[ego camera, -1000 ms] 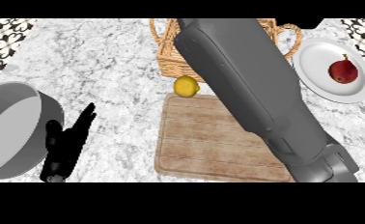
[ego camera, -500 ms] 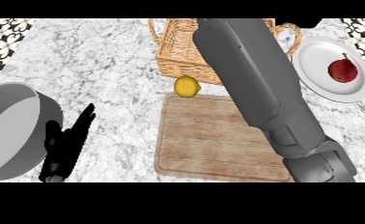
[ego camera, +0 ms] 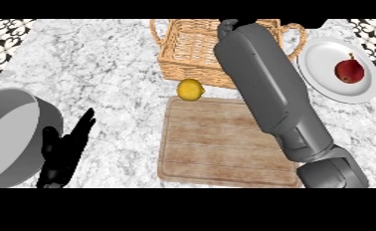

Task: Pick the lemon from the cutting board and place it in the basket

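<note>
Head view: lemon (ego camera: 191, 89) at cutting board (ego camera: 220, 145) edge beside basket (ego camera: 192, 46); right hand (ego camera: 227, 26) over basket, grip indiscernible, needing return; left hand (ego camera: 64, 150) resting, fingers straight.

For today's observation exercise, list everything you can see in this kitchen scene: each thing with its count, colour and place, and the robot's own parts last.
Lemon: one, yellow, at the cutting board's far edge, beside the basket.
Cutting board: one, light wood, centre of the counter.
Basket: one, woven tan, behind the board.
Plate: one, white, far right.
Red fruit: one, on the plate.
Pot: one, grey, left edge.
Counter: one, white-grey marble.
Left hand: black, open, resting lower left.
Right hand: black, over the basket, mostly hidden by its grey forearm.
</note>
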Robot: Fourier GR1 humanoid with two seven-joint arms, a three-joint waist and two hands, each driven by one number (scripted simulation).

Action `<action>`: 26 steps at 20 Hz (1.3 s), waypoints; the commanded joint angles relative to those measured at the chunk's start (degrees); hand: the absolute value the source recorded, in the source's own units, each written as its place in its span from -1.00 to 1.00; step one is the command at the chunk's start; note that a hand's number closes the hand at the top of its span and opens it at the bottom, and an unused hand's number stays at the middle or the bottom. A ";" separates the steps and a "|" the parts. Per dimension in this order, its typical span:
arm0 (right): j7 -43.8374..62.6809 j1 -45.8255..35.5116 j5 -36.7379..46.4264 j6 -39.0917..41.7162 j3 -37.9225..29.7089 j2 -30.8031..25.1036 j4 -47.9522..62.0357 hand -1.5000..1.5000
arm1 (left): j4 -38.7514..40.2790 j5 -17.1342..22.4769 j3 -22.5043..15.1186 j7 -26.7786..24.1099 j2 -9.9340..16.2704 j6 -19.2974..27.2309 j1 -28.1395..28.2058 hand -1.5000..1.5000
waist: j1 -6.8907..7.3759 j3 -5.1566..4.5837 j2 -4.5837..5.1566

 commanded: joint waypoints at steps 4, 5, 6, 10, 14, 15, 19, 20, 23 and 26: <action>1.60 1.04 4.34 2.91 1.66 -0.51 5.28 1.00 | 4.38 -0.31 0.58 5.81 -0.74 0.98 -2.68 0.00 | -1.16 -0.75 0.22; 0.81 3.42 4.72 3.46 2.27 -1.29 5.35 -1.00 | 5.74 -1.62 -0.24 -0.94 -1.73 0.81 2.72 0.00 | -1.06 -0.78 0.14; -0.60 3.22 4.00 4.15 2.13 -1.85 3.86 -1.00 | 5.95 -1.18 0.33 1.30 -2.23 1.47 0.43 0.00 | -1.27 -0.75 0.10; 0.01 5.34 6.16 2.63 3.13 -2.06 1.75 -1.00 | 1.00 0.45 1.86 3.04 0.93 -1.29 4.08 0.00 | -1.05 -0.72 -0.07; -0.97 4.76 4.64 2.60 1.34 -3.50 -2.13 -1.00 | 3.88 -0.24 1.82 2.17 -1.23 -0.15 2.84 0.00 | -1.24 -0.73 0.00; 1.79 5.00 5.46 4.17 1.70 -3.99 -5.53 -1.00 | 4.14 -2.33 -0.22 0.59 -2.61 0.73 3.58 0.00 | -1.87 -0.74 -0.25; 2.52 7.26 4.72 2.11 -0.78 -5.71 -11.14 -1.00 | 1.95 -0.29 1.97 2.38 -0.68 -0.84 4.91 0.00 | -1.84 -0.72 -0.38; 3.63 7.87 4.85 1.20 -1.64 -5.87 -12.56 -1.00 | 1.06 -0.23 1.05 1.40 -1.46 -1.28 6.26 0.00 | -1.88 -0.72 -0.43; 6.05 13.02 5.92 5.89 -1.23 -8.48 -21.33 -1.00 | 1.75 0.00 2.68 3.15 -0.99 -0.58 4.23 0.00 | -3.22 -0.73 -0.72; 7.01 20.54 6.21 7.41 -1.46 -10.07 -29.14 -1.00 | 1.57 -1.06 2.30 2.48 -1.46 0.02 4.95 0.00 | -3.57 -0.72 -0.72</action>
